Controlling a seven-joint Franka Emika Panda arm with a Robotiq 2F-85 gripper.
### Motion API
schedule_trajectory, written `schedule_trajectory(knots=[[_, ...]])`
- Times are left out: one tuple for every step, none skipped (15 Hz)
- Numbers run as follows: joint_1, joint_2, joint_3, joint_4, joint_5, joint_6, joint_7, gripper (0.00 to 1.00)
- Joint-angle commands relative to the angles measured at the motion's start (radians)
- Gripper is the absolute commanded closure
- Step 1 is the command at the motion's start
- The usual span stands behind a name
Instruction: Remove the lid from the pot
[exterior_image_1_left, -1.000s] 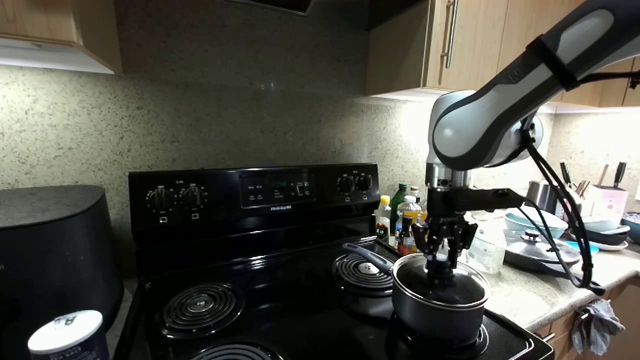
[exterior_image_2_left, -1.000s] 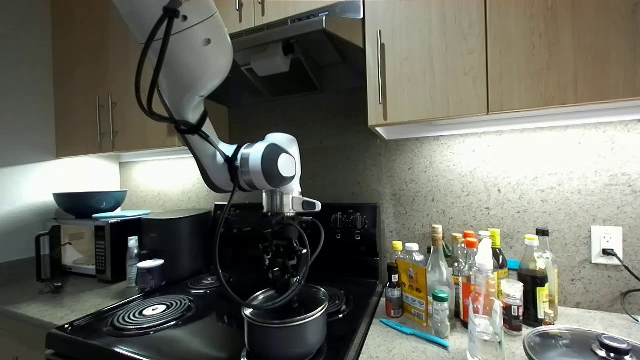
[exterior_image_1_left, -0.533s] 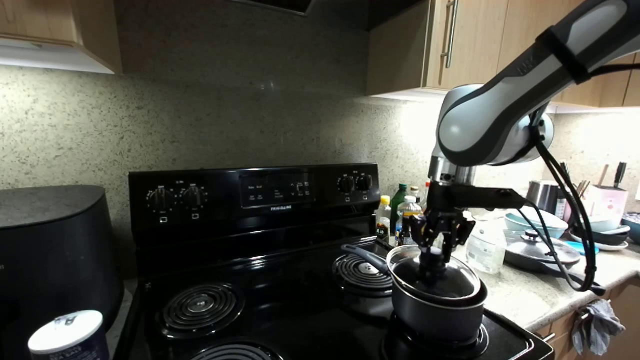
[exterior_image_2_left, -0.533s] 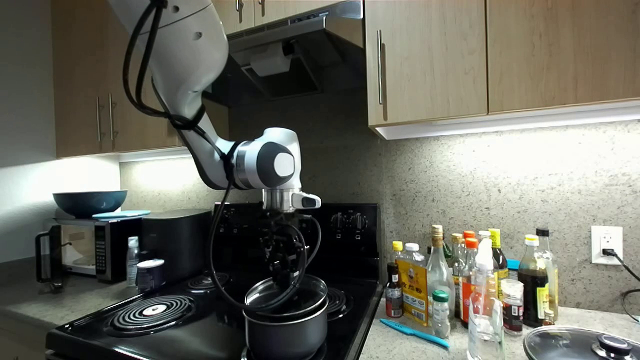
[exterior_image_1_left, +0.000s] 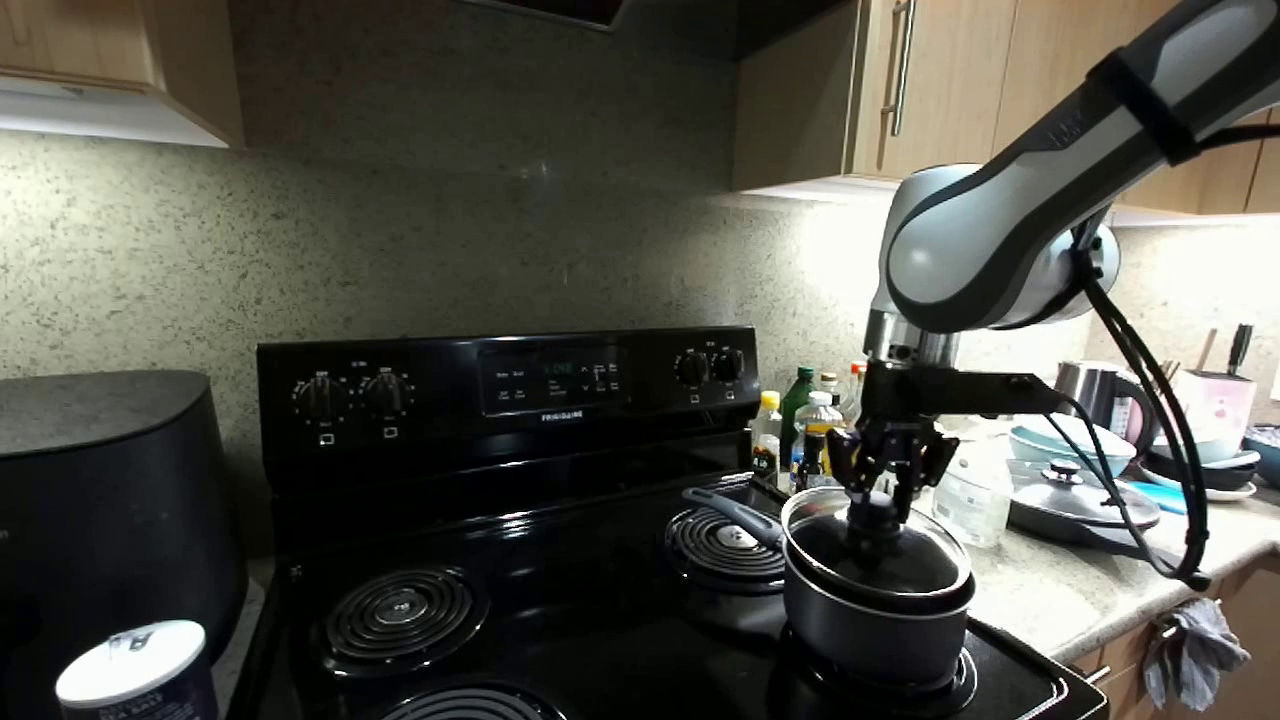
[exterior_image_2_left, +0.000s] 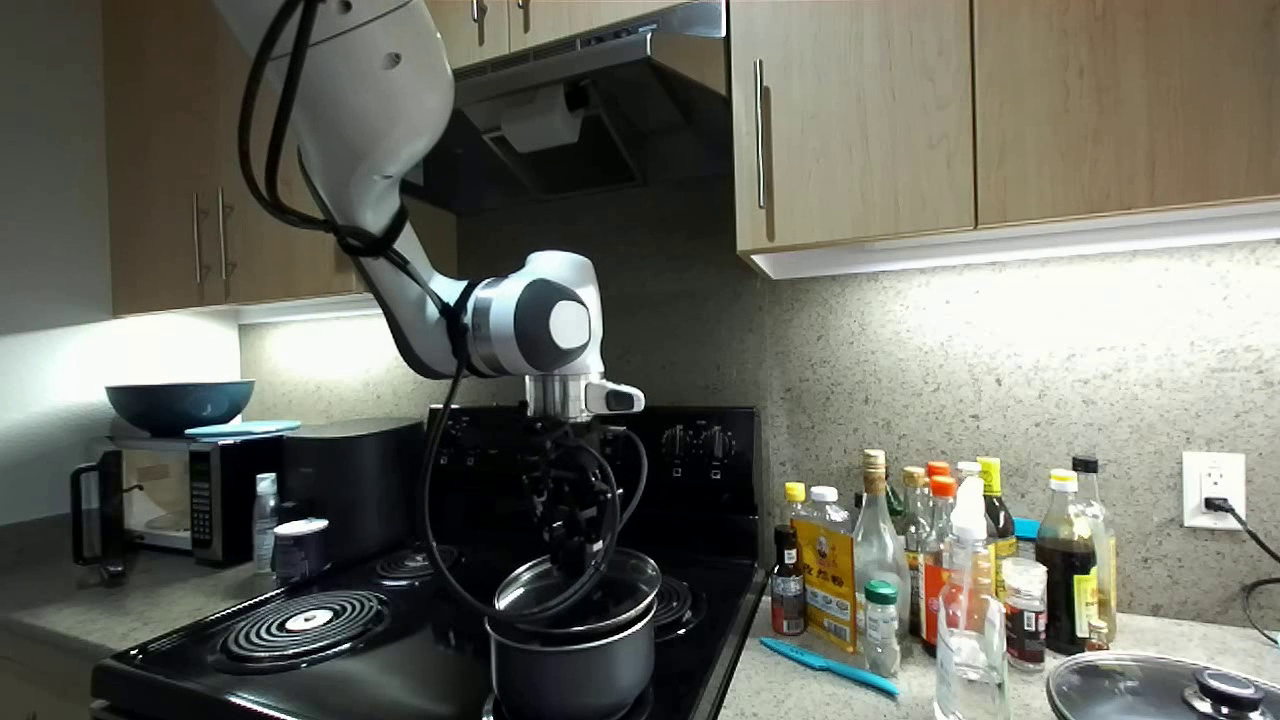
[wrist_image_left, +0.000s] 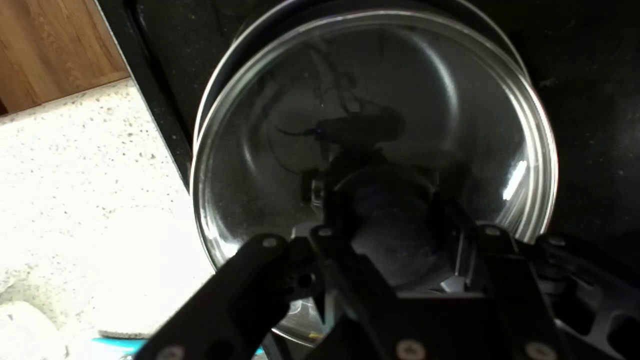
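Observation:
The lid (exterior_image_1_left: 925, 560) is round glass with a bright metal rim and a dark knob (wrist_image_left: 395, 245). My gripper (exterior_image_1_left: 878, 515) is shut on the knob, a finger on each side of it, as the wrist view (wrist_image_left: 390, 210) shows. The lid hangs a little above the dark pot (exterior_image_1_left: 865, 635), tilted, with a gap between their rims. It also shows raised over the pot (exterior_image_2_left: 570, 675) in an exterior view (exterior_image_2_left: 625, 595). In the wrist view the pot's rim (wrist_image_left: 204, 107) shows past the lid's edge. The pot's inside is mostly hidden.
The pot stands on a burner of the black stove (exterior_image_1_left: 600, 600), its handle (exterior_image_1_left: 735, 515) pointing back. Bottles (exterior_image_2_left: 880, 540) and a blue knife (exterior_image_2_left: 830, 667) are on the counter beside it. A pan with another glass lid (exterior_image_1_left: 1075, 495) stands farther along the counter.
My gripper has risen with the lid. The lid lay on the pot's rim one second ago and now hangs above it. It tilted slightly while lifting and is still tilted. The pot stayed put.

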Motion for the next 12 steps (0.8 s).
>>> schedule_trajectory(knots=[[-0.005, -0.067, -0.007, -0.044, -0.111, 0.029, 0.074, 0.77], [-0.01, -0.074, -0.011, -0.044, -0.129, 0.025, 0.093, 0.77], [-0.015, -0.076, -0.015, -0.04, -0.137, 0.017, 0.106, 0.77], [-0.019, -0.078, -0.019, -0.039, -0.145, 0.015, 0.12, 0.77], [-0.025, -0.077, -0.024, -0.034, -0.145, 0.008, 0.122, 0.77], [-0.032, -0.075, -0.03, -0.03, -0.139, 0.007, 0.126, 0.77], [-0.039, -0.069, -0.035, -0.02, -0.119, -0.004, 0.125, 0.77], [-0.041, -0.063, -0.039, -0.015, -0.1, -0.007, 0.118, 0.77], [-0.036, -0.038, -0.033, -0.003, -0.111, -0.003, 0.095, 0.52], [-0.041, -0.038, -0.037, -0.003, -0.11, -0.003, 0.095, 0.52], [-0.043, -0.038, -0.039, -0.003, -0.11, -0.003, 0.095, 0.52], [-0.044, -0.038, -0.04, -0.003, -0.11, -0.003, 0.096, 0.52]])
